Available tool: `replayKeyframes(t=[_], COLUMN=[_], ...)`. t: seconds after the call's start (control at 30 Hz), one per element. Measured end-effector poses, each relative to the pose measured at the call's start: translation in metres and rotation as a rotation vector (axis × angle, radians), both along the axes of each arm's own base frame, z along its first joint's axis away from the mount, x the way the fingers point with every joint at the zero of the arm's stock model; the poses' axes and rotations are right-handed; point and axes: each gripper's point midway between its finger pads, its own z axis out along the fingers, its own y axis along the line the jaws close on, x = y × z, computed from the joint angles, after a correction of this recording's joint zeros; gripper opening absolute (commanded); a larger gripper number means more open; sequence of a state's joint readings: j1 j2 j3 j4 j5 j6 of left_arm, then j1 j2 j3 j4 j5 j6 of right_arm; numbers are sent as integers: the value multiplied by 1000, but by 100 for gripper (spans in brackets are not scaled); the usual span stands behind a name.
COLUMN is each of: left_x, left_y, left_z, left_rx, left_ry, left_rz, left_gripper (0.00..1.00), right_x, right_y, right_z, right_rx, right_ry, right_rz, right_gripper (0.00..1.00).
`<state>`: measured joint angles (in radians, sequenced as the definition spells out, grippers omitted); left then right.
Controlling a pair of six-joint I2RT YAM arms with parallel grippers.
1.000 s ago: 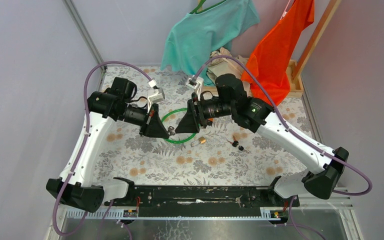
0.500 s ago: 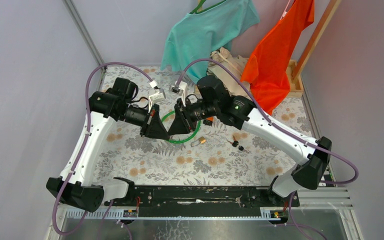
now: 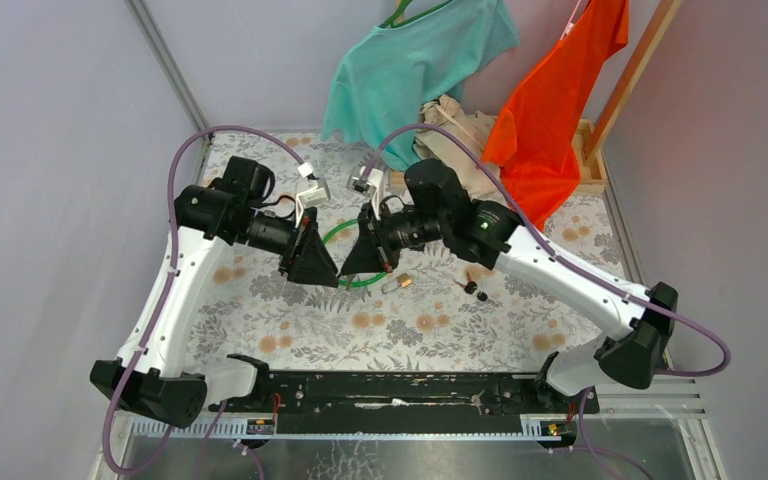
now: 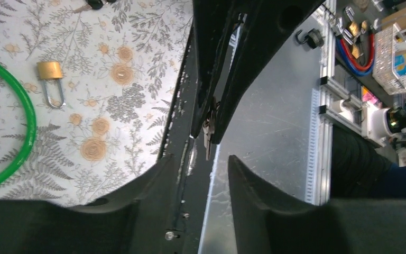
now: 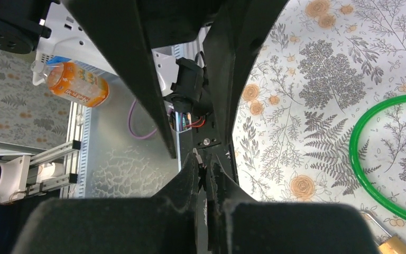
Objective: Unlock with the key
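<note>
Jaws of the right gripper (image 5: 203, 168) pinch the key (image 4: 207, 138), held in the air with its blade towards the left gripper (image 4: 203, 165). That one's jaws stand narrowly apart. A brass padlock (image 4: 50, 76) lies near a green ring (image 4: 28, 124).

Black-headed key (image 3: 470, 288) lying loose on the flowered cloth (image 3: 290, 320)

The key is lying flat at about 3 o'clock from the brass padlock (image 3: 397, 283), near it but not touching. Its black plastic head is showing as a small dark dot from above. A like key is resting just beside it at 4 o'clock, making 2 black heads side by side. The blade is showing too small to make out.
</note>
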<state>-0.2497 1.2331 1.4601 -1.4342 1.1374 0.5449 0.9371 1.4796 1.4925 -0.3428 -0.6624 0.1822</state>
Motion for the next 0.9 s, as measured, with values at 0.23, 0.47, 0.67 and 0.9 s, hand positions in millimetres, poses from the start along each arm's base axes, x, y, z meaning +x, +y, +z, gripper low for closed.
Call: replayKeyframes(t=[0.23,0.47,0.67,0.9], left_x=[-13,-33,-32,-34], left_y=[2,0,-4,-6], left_z=[12,33,38,44], left_rx=[-32,-123,-168,-204], left_ry=[-73,-161,-136,-117], left_rz=[-13,-62,-84,-94], left_gripper=[66,59,52,47], right_x=[-13,-24,-30,-32], right_y=[-11,-14,-12,-9], right_z=[13,36,47,48], right_rx=[87,194,235,246], right_ry=[18,37,55,79], right_rz=[-13,2,32,55], right_gripper=[0,0,0,0])
